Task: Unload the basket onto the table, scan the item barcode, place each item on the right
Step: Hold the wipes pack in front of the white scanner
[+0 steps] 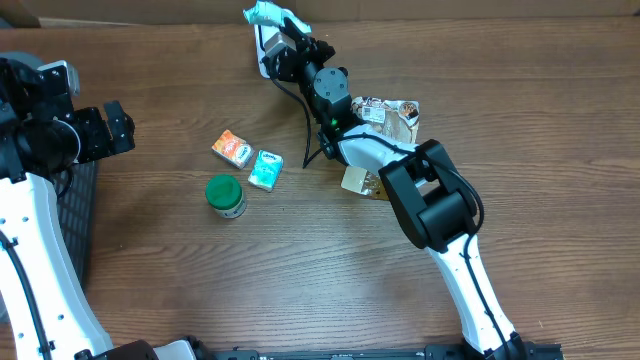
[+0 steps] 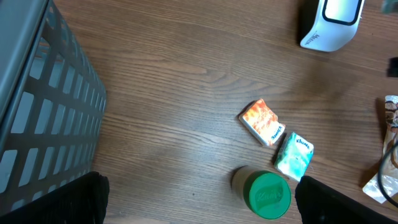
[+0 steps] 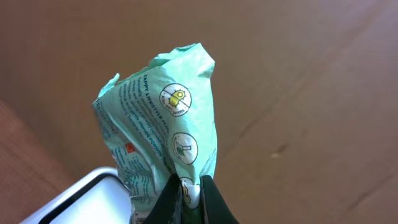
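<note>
- The right tool [image 3: 189, 198] was clamped shut on the bottom edge of a crinkled mint-green plastic packet [image 3: 169, 118]. This left the packet's printed face with its round icons fanned out free above the fingertips.
- In the overhead view that packet sat at the upper middle of the frame, lifted off the brown wooden surface [image 1: 200, 290] and held just over the white barcode scanner [image 1: 266, 55]. The pose looked meant to present the print to the reader. Whether the barcode itself faced the scanner's window could not be told.
- The left tool [image 1: 118, 128] hung at the left edge of the frame, jaws wide and holding nothing. It was well apart from the scanner, probably so as not to crowd the scan.
- Left of centre lay a small orange-and-white packet [image 1: 232, 148], a teal tissue pack [image 1: 265, 170] just beside it, and a green-lidded round jar [image 1: 226, 196] near both. None of the three was being touched, and they were seemingly waiting their turn.
- A brown-and-white snack wrapper [image 1: 392, 113] lay right of centre, beside the right arm.
- A grey slatted plastic basket [image 2: 37, 112] filled the left of the left wrist view, plausibly there to receive scanned goods.
</note>
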### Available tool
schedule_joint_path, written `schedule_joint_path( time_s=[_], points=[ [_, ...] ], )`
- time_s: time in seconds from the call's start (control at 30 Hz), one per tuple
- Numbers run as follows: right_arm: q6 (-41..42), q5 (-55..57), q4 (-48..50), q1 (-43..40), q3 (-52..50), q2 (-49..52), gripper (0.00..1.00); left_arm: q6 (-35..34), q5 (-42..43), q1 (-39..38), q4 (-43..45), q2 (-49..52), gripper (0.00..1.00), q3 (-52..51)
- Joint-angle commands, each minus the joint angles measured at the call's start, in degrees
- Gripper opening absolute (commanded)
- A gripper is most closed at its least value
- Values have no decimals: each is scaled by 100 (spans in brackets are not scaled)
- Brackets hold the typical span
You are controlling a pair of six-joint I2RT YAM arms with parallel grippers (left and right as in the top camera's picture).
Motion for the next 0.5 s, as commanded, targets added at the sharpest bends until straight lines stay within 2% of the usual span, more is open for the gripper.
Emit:
schedule_joint_path(
  time_s=[0.0, 0.13, 0.3, 0.47],
  points=[
    [-76, -284, -181, -83, 573, 15, 4, 70, 63, -17, 13, 24, 99, 13],
    [396, -452, -822, -225, 1038, 74, 4, 70, 63, -17, 15, 24, 100, 13],
    [588, -466, -874, -249, 1137, 74, 4, 70, 63, -17, 13, 24, 100, 13],
    [1294, -249, -1054, -168, 1137, -55, 4, 70, 63, -17, 15, 24, 99, 13]
  ],
)
